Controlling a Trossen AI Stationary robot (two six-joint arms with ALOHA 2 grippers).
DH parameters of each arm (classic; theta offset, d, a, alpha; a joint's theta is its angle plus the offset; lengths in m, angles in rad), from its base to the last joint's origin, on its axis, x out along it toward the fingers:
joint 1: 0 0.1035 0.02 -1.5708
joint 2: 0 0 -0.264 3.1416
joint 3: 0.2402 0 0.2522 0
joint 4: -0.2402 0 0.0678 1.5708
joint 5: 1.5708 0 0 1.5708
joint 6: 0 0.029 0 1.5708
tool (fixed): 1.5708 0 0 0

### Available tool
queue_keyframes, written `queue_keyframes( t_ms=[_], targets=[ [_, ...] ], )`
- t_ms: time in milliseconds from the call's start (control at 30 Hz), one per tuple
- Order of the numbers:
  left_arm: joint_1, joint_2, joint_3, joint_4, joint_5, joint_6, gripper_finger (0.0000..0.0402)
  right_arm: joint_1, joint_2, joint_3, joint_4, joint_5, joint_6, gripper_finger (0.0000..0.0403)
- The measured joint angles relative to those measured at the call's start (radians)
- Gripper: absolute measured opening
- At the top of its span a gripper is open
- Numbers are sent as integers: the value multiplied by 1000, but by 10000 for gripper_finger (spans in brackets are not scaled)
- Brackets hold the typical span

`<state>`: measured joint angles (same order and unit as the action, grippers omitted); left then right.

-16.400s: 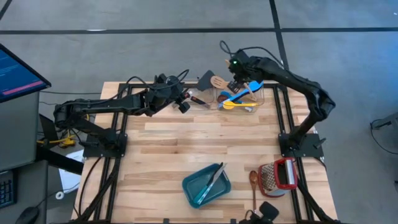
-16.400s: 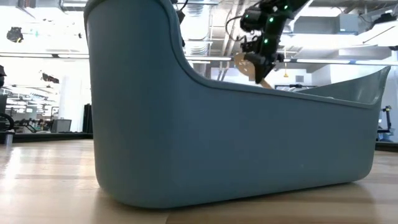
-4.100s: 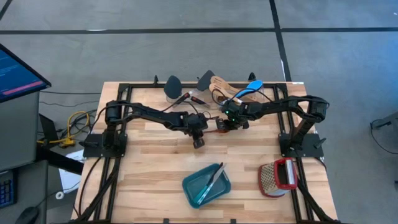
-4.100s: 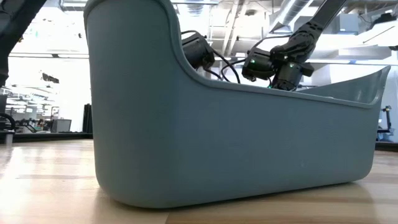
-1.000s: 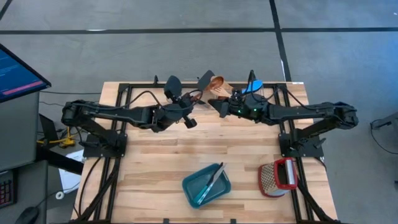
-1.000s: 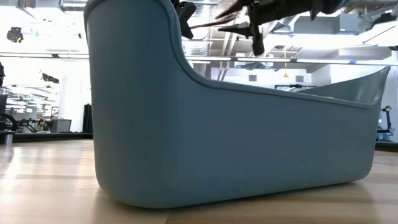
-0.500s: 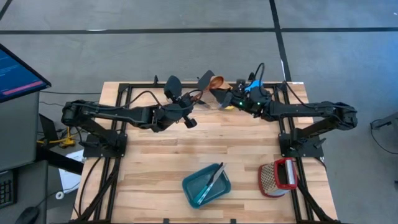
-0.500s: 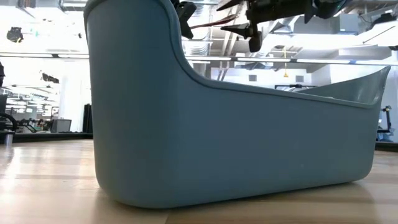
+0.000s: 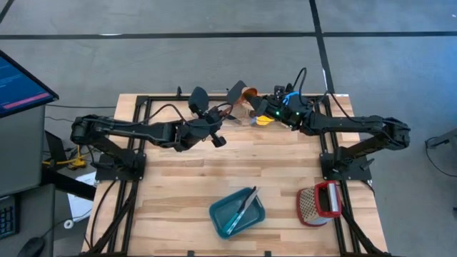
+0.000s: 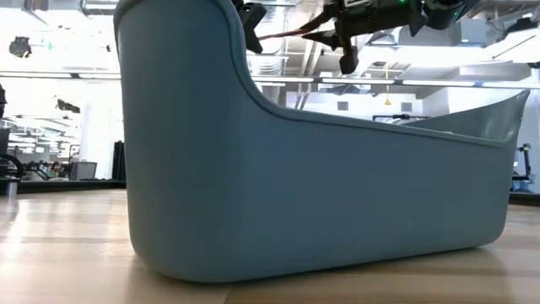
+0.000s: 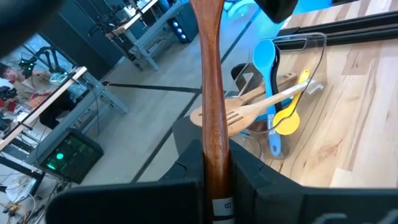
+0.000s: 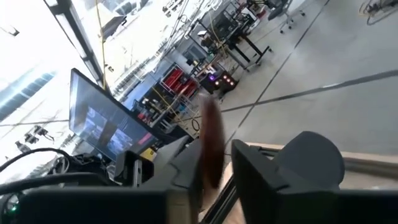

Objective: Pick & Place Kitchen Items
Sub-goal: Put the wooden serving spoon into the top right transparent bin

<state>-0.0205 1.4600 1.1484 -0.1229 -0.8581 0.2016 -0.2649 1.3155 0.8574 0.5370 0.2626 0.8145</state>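
A brown wooden spoon [image 9: 243, 98] hangs above the table's far middle, bowl toward the far edge. My left gripper [image 9: 220, 116] is shut on its handle. My right gripper [image 9: 257, 107] reaches in from the right at the spoon's bowl end, its fingers close on either side of the spoon [image 12: 211, 146]. Below them a clear container [image 11: 292, 93] lies on the table with a blue spoon [image 11: 267, 68], a yellow spoon [image 11: 287, 118] and a pale slotted spatula [image 11: 236, 115]. Two black spatulas [image 9: 235, 89] stick out at the far edge. My left gripper pinches the spoon's handle [image 11: 215, 168] between its two fingers, which lie across it. The handle runs on past the fingers toward the far edge, lifted clear of the table. My right gripper has the spoon's upper part [image 12: 210, 155] between its two fingers, coming level from the right. The view is blurred there, and the spoon lies against one finger [image 12: 186, 168].
A teal bin [image 9: 227, 220] with a metal utensil in it stands near the front edge and fills the low view [image 10: 253, 169]. A red-and-metal grater [image 9: 321, 202] lies at the front right. A monitor [image 9: 18, 86] stands off the table's left.
My right gripper has swung to the left and come up at the spoon's bowl end. The spoon has kept its place in my left gripper.
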Motion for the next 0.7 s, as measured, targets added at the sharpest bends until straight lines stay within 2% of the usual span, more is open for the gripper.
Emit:
queue_keyframes(
  t_ms=[167,400,700],
  targets=[
    [1,1,0,-3,-3,4,15,1,-1,0,6,0,-31,16],
    [1,1,0,-3,0,0,20,1,-1,0,3,-6,-53,10],
    [0,1,0,7,2,-3,49,3,-2,1,-5,-27,-67,10]
  ],
)
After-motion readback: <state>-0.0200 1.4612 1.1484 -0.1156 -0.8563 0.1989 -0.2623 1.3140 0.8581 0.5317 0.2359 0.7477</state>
